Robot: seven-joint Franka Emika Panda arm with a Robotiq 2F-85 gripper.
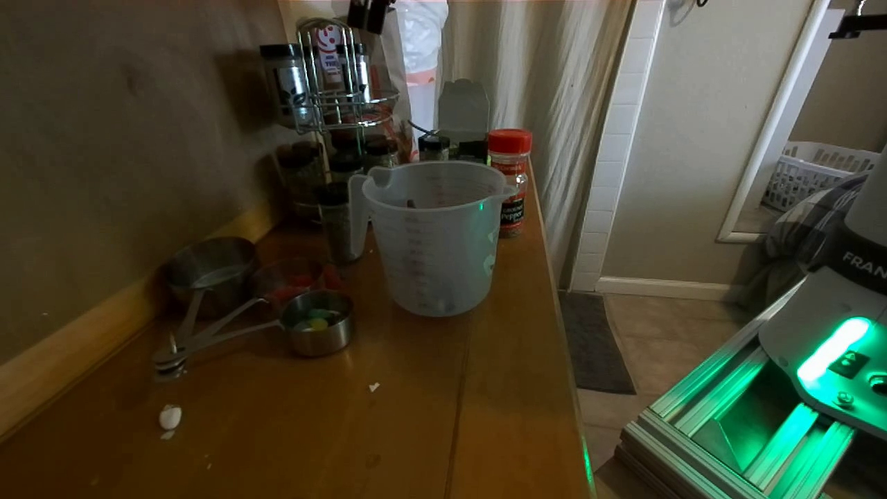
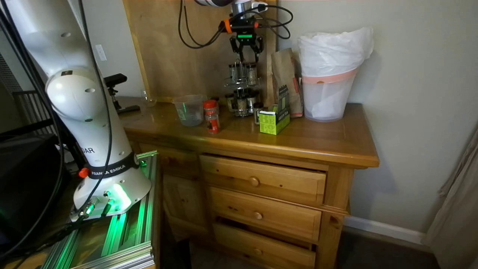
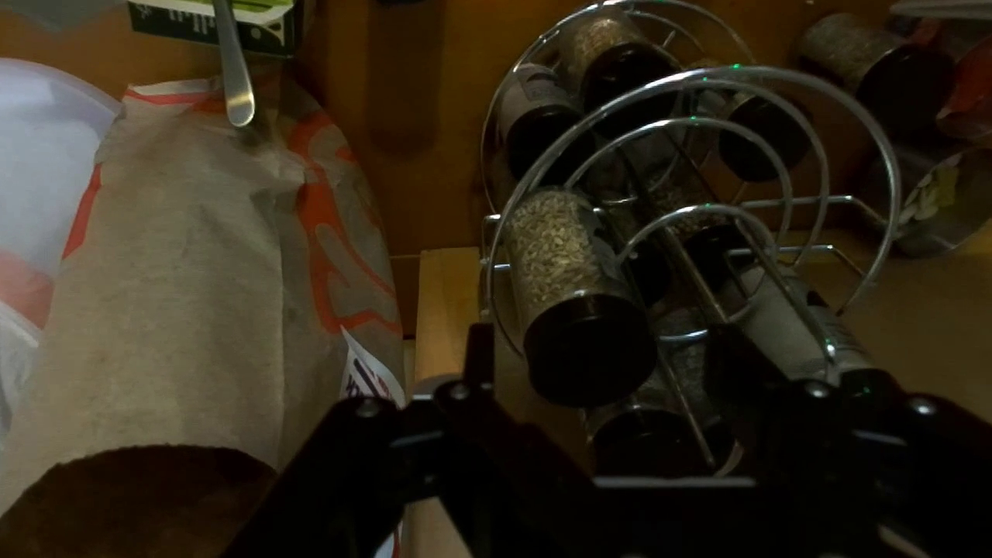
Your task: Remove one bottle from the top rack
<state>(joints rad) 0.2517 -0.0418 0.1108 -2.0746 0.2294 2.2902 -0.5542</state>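
Removal appears not yet done. Bottles (image 3: 573,287) stand in the top rack (image 3: 736,71); the gripper (image 2: 249,59) is above them, spread apart and holding nothing. Left to do, by judgement: lower, grasp one bottle, lift it clear.

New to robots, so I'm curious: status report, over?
Gripper open, empty, just above top rack. Bottles seated there, ungripped. Possible snag: paper bag close alongside.

Silver rack (image 3: 744,70), black jar lids (image 3: 589,353), black fingers (image 3: 479,356), brown bag (image 3: 186,310) with orange print (image 3: 314,203).
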